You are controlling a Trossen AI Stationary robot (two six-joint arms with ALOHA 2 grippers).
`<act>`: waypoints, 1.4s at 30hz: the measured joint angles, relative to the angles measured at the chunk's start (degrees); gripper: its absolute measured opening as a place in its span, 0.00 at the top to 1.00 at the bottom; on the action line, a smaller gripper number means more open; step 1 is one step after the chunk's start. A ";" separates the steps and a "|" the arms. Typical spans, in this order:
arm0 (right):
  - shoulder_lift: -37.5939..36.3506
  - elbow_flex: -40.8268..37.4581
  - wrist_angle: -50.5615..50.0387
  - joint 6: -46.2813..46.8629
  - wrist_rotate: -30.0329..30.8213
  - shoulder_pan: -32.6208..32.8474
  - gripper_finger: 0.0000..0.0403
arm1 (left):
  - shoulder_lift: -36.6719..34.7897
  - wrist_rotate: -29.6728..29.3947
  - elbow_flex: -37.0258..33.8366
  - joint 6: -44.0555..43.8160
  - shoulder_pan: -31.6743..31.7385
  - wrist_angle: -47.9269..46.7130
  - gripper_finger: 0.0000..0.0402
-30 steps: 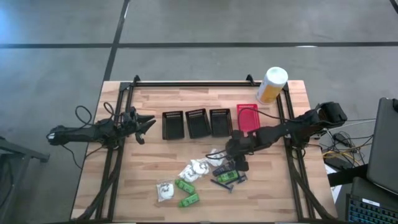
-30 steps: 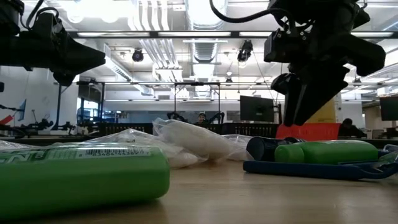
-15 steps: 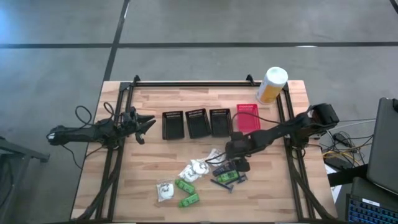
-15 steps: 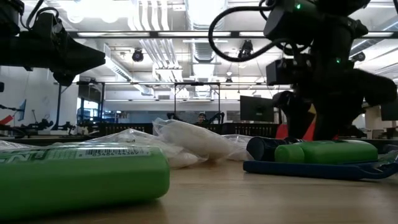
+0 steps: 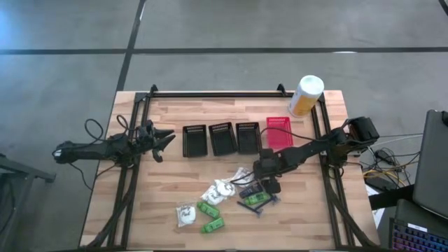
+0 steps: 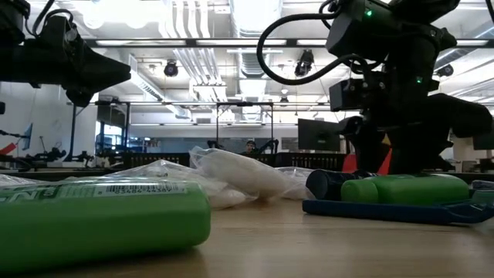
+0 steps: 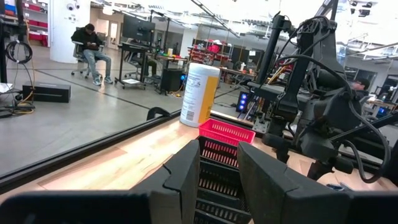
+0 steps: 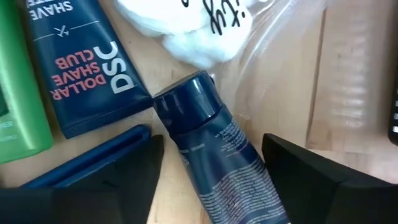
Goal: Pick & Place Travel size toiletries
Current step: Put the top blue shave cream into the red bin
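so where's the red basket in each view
high view: red basket, last on the right of the basket row, above the right gripper.
low view: only a red sliver behind that arm.
left wrist view: past the left gripper's fingers, before the canister.
right wrist view: not in it.
shared landmark: the white-and-yellow canister.

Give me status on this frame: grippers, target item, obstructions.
Right gripper open, down over dark blue bottle in the toiletry pile. Left gripper parked beside black baskets. Shave tube and white wrapped lump crowd the bottle.
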 joint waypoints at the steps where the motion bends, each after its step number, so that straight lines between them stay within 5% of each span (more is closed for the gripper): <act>1: 0.02 -0.02 0.05 0.00 -0.11 0.00 0.39 | 0.00 0.00 0.00 0.00 0.00 0.00 0.71; 10: 0.02 -0.04 0.48 1.44 -1.34 0.00 0.68 | 0.01 0.00 0.00 0.00 -0.02 0.00 0.71; 17: -2.29 3.56 -5.35 10.39 -0.94 -0.02 0.80 | 0.00 0.00 0.00 0.00 0.00 0.02 0.71; 32: -11.57 19.08 -46.65 36.26 20.03 -4.69 0.80 | 0.01 0.02 0.00 -0.01 -0.01 0.00 0.71; 39: -22.04 13.85 -42.39 37.65 19.83 -18.90 0.82 | 0.00 0.02 0.00 -0.02 0.00 0.01 0.71; 42: -24.71 9.48 -37.83 35.15 15.15 -25.21 0.80 | 0.00 0.02 0.00 -0.02 0.00 0.02 0.71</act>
